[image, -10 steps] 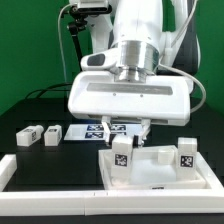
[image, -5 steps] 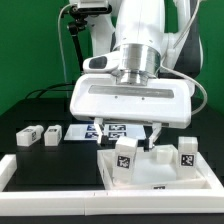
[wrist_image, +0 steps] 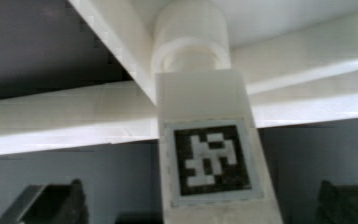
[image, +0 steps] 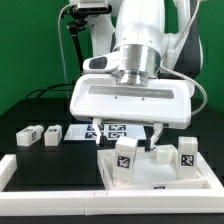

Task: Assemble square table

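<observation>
Two stubby loose legs (image: pixel 28 136); rimmed white square top (image: pixel 165 180)

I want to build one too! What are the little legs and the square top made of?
Both look like hard white plastic. The leg in the wrist view is smooth and white; its black-and-white tag looks like a printed sticker. The square table top has the same matte white and a moulded-looking raised rim.

Table (image: pixel 25 112): black surface, as you see it.
Loose leg (image: pixel 28 136), second loose leg (image: pixel 52 133): lying side by side, exterior view's left.
Marker board (image: pixel 108 129): flat, mid-table.
Square top (image: pixel 150 172): flat, exterior view's right front.
Border rail (image: pixel 50 190): along your near edge.
</observation>
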